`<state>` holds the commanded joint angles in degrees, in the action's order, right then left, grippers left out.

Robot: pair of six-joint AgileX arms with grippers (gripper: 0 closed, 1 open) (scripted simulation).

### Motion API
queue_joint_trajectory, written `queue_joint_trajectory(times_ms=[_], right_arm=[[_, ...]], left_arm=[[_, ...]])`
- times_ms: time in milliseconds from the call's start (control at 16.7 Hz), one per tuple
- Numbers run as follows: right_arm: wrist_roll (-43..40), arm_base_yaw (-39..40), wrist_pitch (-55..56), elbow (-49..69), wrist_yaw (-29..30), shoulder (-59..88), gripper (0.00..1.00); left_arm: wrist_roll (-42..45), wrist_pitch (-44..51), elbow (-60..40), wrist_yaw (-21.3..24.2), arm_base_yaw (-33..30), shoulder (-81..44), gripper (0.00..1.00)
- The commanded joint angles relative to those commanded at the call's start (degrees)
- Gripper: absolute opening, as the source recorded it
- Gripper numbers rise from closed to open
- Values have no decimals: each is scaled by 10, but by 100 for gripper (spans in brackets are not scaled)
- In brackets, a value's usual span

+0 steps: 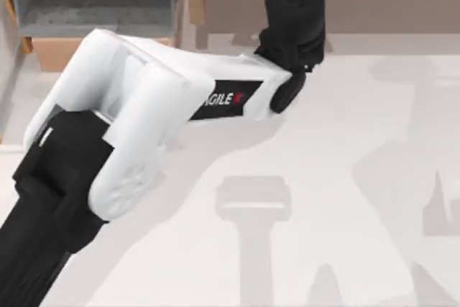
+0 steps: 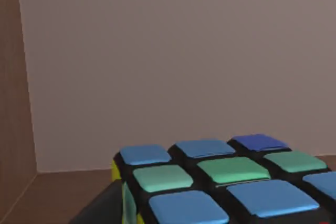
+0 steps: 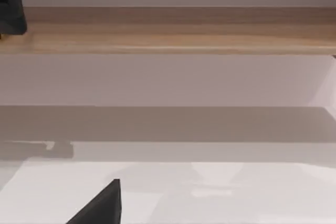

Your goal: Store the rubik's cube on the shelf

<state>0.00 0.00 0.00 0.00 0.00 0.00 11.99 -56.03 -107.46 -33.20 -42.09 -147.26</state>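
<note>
While left arm (image 1: 144, 106) spans table (image 1: 345, 177), wooden box (image 1: 93, 5) beside shelf (image 1: 402, 5).

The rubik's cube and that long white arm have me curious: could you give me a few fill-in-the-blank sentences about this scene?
1. The arm stretched toward the shelf in the top view is the ___ arm.
2. In the left wrist view, the rubik's cube shows blue and ___ squares on its upper face.
3. The grid between the cube's squares is ___.
4. The letters on the arm's white casing read ___.

Missing words: left; green; black; AGILE
</note>
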Motion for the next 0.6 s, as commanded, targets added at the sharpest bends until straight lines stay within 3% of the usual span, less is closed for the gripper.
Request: queue_joint_trajectory(times_ms=[240,600], right_arm=[[0,0,0,0,0,0,100],[0,0,0,0,0,0,100]], left_arm=[[53,-62,75,108,-16,40,100],[174,-177,253,332,-17,128,100]])
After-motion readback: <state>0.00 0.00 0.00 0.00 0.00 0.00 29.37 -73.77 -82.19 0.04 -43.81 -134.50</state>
